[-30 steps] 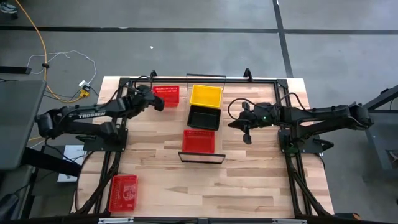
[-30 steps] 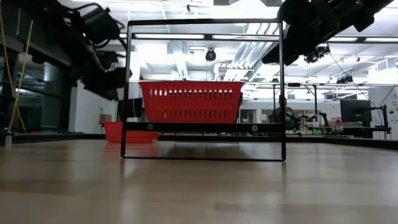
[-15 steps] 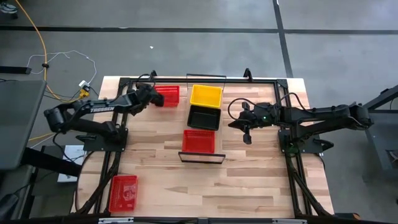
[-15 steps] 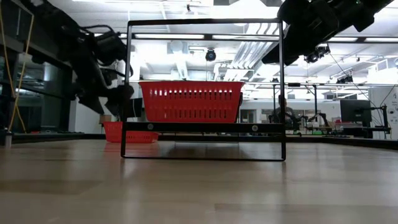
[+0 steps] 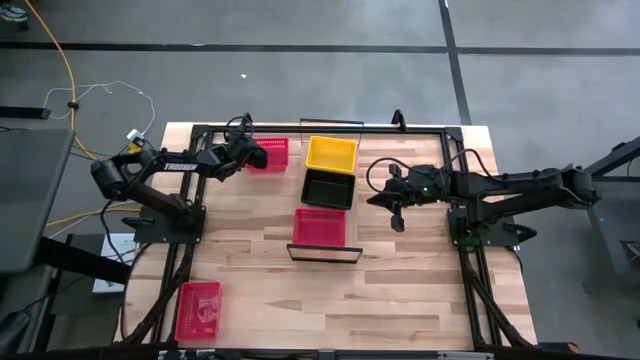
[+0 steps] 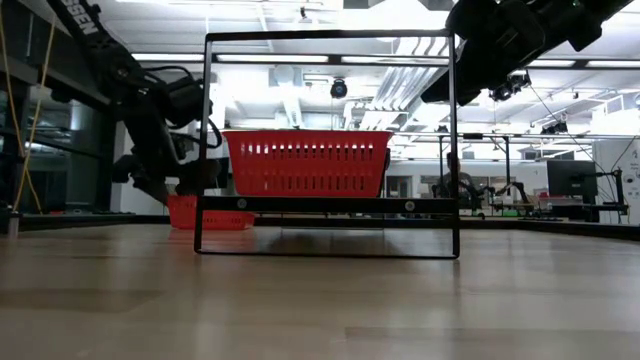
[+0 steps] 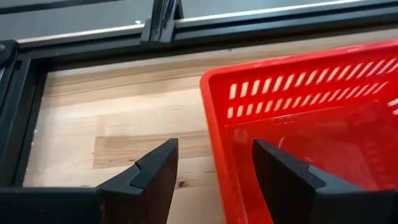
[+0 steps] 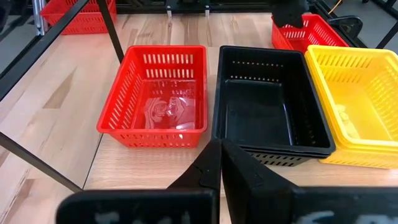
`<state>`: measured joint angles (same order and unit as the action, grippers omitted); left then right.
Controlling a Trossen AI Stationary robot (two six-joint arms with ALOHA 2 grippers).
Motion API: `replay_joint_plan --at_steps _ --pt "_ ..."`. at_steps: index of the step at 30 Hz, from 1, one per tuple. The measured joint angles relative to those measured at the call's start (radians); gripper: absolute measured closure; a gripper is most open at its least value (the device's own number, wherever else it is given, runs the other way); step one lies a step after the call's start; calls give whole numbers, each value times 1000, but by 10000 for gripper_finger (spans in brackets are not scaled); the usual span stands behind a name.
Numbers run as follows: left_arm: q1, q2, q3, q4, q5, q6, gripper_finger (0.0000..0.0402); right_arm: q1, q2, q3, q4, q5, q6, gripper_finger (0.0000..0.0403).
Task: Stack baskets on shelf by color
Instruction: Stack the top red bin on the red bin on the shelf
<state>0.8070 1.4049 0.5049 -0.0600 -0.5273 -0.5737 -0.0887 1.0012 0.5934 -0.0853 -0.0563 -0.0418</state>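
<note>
A yellow basket (image 5: 331, 153), a black basket (image 5: 328, 188) and a red basket (image 5: 319, 226) sit in a row on the shelf (image 6: 330, 204). Another red basket (image 5: 268, 152) rests on the tabletop near the far edge. My left gripper (image 5: 246, 158) is open at this basket's left end. In the left wrist view the left gripper (image 7: 214, 158) has one finger outside the basket's end wall (image 7: 214, 124) and one over its inside, apart from it. My right gripper (image 5: 396, 208) hovers shut to the right of the shelf, also seen shut as the right gripper (image 8: 221, 158).
A further red basket (image 5: 198, 310) lies at the table's near left corner. Black frame rails (image 5: 420, 130) run round the table. Thin wire frames (image 5: 323, 255) stand at the shelf's short ends. Bare wood lies between the shelf and the near edge.
My left gripper has come down toward the red basket near the far edge and now stands low over its left end, still open. The right arm has kept still, and no basket has moved.
</note>
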Motion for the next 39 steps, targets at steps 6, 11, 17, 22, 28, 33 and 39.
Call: replay_joint_plan --at_steps 6,11,17,22,28,33,39 --pt "-2 5 0 -2 0 2 251 0 0 0 0 0 0 403" --pt "-2 -13 0 -3 24 31 378 0 0 0 0 0 1 403" --pt "-31 -158 0 -4 21 53 397 0 0 0 0 -6 28 403" --pt "-82 -396 0 -7 -26 87 400 0 0 0 0 -6 35 403" --pt "-229 -663 16 -71 -79 90 401 0 0 0 0 5 43 403" --pt "-478 -714 16 -122 -153 21 401 0 0 0 10 16 43 403" --pt "-832 -581 16 -97 -393 -124 401 0 0 0 45 27 43 403"
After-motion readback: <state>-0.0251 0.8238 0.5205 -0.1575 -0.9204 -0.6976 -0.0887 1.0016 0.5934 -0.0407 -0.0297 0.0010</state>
